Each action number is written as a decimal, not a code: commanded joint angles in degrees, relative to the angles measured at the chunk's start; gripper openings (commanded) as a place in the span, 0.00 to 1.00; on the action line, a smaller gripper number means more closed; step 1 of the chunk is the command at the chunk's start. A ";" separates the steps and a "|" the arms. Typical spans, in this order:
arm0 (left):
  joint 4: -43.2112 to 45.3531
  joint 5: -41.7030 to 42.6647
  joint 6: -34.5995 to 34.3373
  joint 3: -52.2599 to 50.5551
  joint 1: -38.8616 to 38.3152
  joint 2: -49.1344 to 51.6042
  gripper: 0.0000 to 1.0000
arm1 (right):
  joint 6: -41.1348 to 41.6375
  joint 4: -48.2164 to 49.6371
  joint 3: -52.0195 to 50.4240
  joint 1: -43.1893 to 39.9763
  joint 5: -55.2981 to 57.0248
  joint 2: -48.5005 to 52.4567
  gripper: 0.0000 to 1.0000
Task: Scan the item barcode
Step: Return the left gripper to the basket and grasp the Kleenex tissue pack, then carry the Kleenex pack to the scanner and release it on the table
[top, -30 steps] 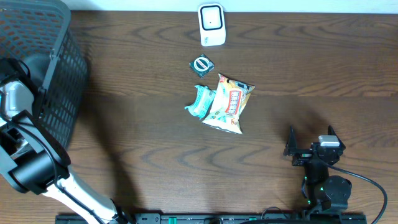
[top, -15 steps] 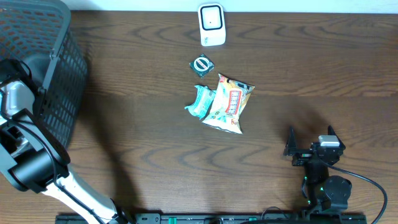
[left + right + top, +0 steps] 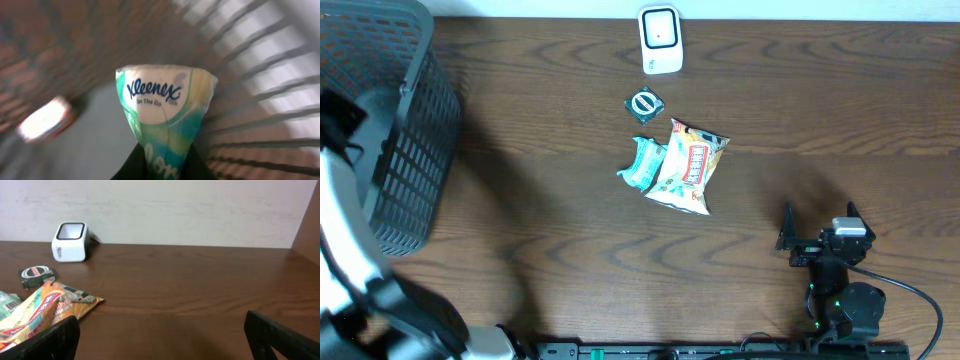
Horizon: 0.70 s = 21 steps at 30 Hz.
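Observation:
A green and white Kleenex tissue pack (image 3: 167, 110) fills the left wrist view, pinched at its lower end by my left gripper (image 3: 162, 167), which is shut on it inside the dark mesh basket (image 3: 260, 100). From overhead, the left arm (image 3: 340, 200) is a blur at the left edge beside the basket (image 3: 410, 120). The white barcode scanner (image 3: 660, 40) stands at the table's far edge, also visible as the scanner (image 3: 70, 241) in the right wrist view. My right gripper (image 3: 820, 215) rests open near the front right, nothing between its fingers.
Mid-table lie a yellow snack pouch (image 3: 688, 165), a teal pack (image 3: 642, 163) and a small dark round-label packet (image 3: 644, 103). A pale pinkish item (image 3: 42, 120) lies on the basket floor.
My left gripper has closed on the tissue pack in the basket. The left arm has shifted and now blurs in the overhead view. The right arm has not moved.

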 commanded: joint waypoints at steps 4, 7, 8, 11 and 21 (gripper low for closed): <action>5.81 23.19 -8.35 0.13 -1.25 -11.54 0.08 | -0.46 -0.24 -0.11 -0.44 0.28 -0.31 0.99; 6.08 25.86 -10.47 0.13 -4.74 -14.19 0.08 | -0.46 -0.24 -0.11 -0.44 0.28 -0.31 0.99; 5.92 25.86 -10.40 0.13 -7.08 -14.51 0.08 | -0.46 -0.24 -0.09 -0.44 0.28 -0.31 0.99; 5.22 25.83 -10.19 0.13 -14.40 -14.19 0.08 | -0.46 -0.24 -0.09 -0.44 0.28 -0.31 0.99; 0.81 24.00 2.93 0.13 -41.53 -9.84 0.08 | -0.46 -0.24 -0.09 -0.44 0.28 -0.31 0.99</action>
